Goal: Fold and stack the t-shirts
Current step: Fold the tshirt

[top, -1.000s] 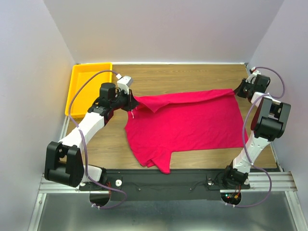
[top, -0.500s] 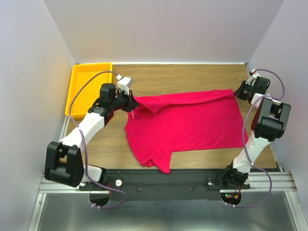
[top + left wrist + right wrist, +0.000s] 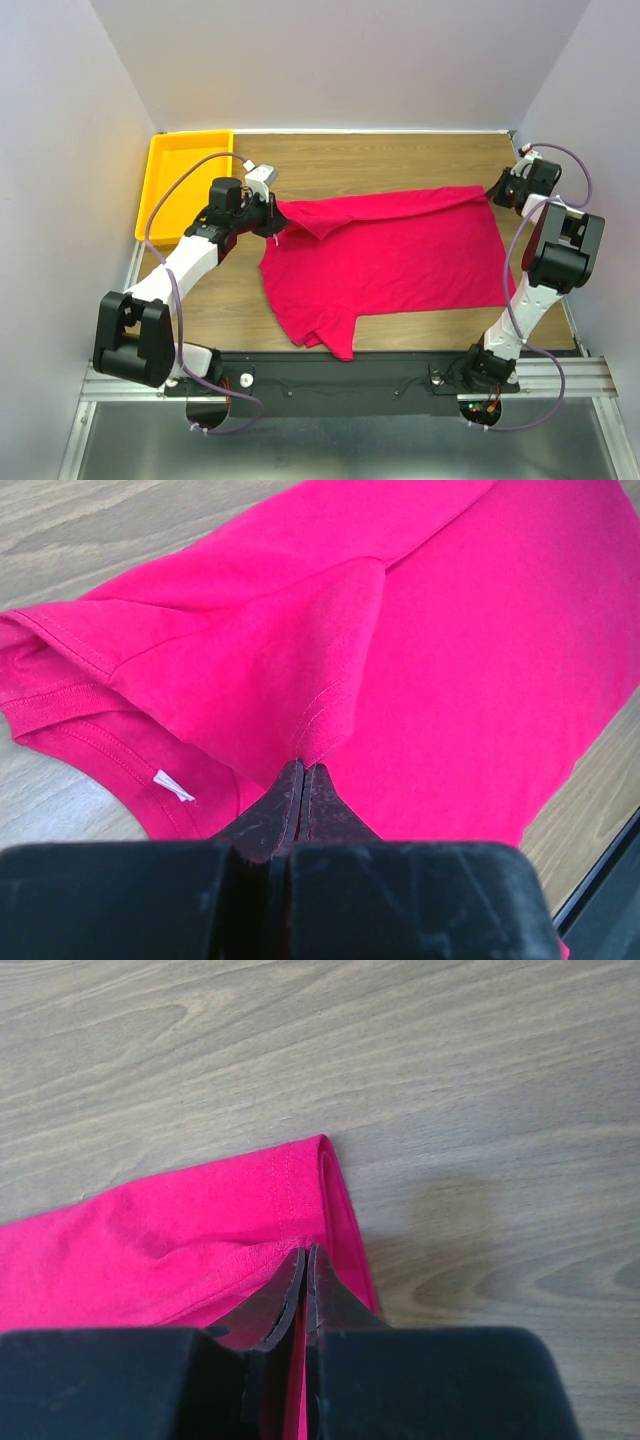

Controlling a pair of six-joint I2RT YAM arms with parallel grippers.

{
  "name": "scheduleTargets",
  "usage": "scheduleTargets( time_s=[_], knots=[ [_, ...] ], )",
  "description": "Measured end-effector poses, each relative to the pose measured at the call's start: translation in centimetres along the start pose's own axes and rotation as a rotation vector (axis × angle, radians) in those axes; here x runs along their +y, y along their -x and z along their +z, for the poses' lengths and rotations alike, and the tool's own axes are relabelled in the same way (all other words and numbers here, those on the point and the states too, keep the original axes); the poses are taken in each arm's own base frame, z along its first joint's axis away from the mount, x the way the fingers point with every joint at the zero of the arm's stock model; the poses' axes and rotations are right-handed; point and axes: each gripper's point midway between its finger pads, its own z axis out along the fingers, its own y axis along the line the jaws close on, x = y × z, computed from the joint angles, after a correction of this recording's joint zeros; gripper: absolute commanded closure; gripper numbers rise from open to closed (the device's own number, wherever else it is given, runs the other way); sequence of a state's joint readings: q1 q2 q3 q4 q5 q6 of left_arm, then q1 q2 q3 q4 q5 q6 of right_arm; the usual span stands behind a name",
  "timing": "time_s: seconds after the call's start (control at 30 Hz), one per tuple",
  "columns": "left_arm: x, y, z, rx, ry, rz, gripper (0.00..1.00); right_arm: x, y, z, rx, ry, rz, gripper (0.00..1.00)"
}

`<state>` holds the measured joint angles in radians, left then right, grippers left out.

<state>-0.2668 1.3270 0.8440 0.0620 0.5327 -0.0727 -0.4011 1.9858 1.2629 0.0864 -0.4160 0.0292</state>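
Wood-grain table (image 3: 380,160) fills the space between pale walls. On it, the left gripper (image 3: 303,770) has its jaws clenched on a puckered fold of the red t-shirt (image 3: 400,250), beside the ribbed neck with its small white tag (image 3: 172,785). The right gripper (image 3: 305,1252) is likewise pinched tight on the doubled, stitched corner of the cloth, with bare wood just beyond it.

From above, the left gripper sits at the shirt's 10 o'clock corner and the right gripper at its 2 o'clock corner, with the far edge drawn between them and a narrow flap turned over along it. The shirt lies mid-table, mostly flat, its long axis running 9 to 3 o'clock: neck toward 9, straight hem edge toward 3. One sleeve (image 3: 330,340) sticks out at 7 o'clock, near the table's front edge.

At the table's 10 o'clock corner sits a yellow tray (image 3: 160,175), apart from the shirt.
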Motion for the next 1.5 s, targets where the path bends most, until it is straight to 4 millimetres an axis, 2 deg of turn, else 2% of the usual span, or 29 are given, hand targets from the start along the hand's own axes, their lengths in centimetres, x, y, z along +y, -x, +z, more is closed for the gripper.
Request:
scheduleTargets(
  time_s=[0.7,0.97,1.2,1.27,1.3,1.37,1.43,1.5],
  knots=[
    [0.19,-0.43,0.33,0.014,0.002,-0.016,1.0,-0.04,0.09,-0.25,-0.004,0.001,-0.005,0.94],
    [0.25,-0.42,0.33,0.013,0.006,-0.018,1.0,0.02,-0.61,-0.71,0.007,-0.001,0.0,0.94],
    [0.28,-0.42,0.33,0.013,0.008,-0.018,1.0,-0.01,-0.59,-0.71,0.007,-0.002,0.0,0.91],
    [0.28,-0.42,0.33,0.014,0.008,-0.018,1.0,-0.03,-0.6,-0.72,0.007,-0.002,0.0,0.84],
    [0.28,-0.42,0.33,0.014,0.008,-0.018,1.0,-0.05,-0.6,-0.73,0.007,-0.003,0.0,0.69],
    [0.26,-0.43,0.33,0.014,0.007,-0.018,1.0,-0.09,-0.59,-0.74,0.006,-0.003,0.0,0.52],
    [0.2,-0.43,0.33,0.014,0.003,-0.018,1.0,-0.19,-0.58,-0.78,0.006,-0.003,-0.001,0.29],
    [0.15,-0.44,0.32,0.015,0.0,-0.018,1.0,-0.26,-0.48,-0.88,0.003,-0.005,0.001,0.27]
  ],
)
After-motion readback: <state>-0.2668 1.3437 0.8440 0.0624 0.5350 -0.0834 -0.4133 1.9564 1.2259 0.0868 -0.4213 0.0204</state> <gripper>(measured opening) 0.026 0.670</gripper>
